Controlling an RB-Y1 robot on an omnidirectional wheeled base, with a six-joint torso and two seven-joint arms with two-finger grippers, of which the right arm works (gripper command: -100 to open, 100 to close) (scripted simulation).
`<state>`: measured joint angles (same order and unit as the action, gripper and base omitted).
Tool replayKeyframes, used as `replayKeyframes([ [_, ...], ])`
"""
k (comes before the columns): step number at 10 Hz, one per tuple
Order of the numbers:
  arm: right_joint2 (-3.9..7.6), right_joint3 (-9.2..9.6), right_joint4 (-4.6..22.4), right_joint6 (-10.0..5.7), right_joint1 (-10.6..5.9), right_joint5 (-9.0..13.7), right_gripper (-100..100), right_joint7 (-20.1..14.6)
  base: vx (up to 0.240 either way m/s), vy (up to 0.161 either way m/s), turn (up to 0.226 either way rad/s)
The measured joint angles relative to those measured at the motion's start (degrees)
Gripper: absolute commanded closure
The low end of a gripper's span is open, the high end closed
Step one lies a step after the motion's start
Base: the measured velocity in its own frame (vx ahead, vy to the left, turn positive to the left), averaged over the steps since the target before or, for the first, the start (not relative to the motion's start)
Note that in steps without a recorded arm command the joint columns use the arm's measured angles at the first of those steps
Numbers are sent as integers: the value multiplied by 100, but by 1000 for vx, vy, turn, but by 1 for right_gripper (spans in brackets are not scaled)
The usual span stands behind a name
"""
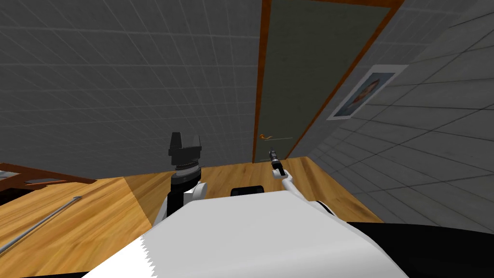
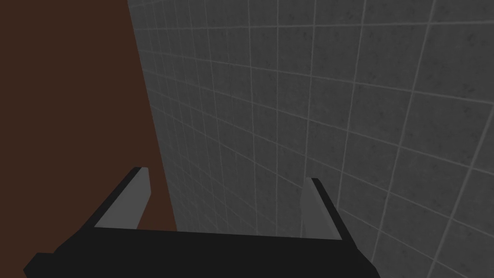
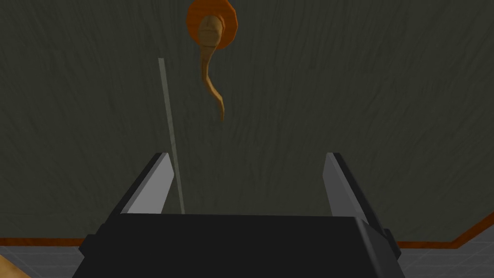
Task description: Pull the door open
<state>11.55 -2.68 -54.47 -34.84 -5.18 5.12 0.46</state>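
The right pincer (image 3: 247, 157) is a dark box with grey fingers (image 3: 149, 188).

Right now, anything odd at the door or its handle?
Nothing stands out. The dark door sits in its orange frame, its lever handle looks intact, and the open right tool faces it without touching. The tilt is the camera's.

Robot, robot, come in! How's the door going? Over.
Right gripper open, facing door handle, short of it. Left gripper open, raised at my left. Door shut. Nothing between right gripper and handle.
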Motion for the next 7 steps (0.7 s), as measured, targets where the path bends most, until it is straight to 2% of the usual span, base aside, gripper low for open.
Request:
replayKeyframes([
  [7,100,-51,805,-117,-372,129,-100,-76,66,-81,109],
])
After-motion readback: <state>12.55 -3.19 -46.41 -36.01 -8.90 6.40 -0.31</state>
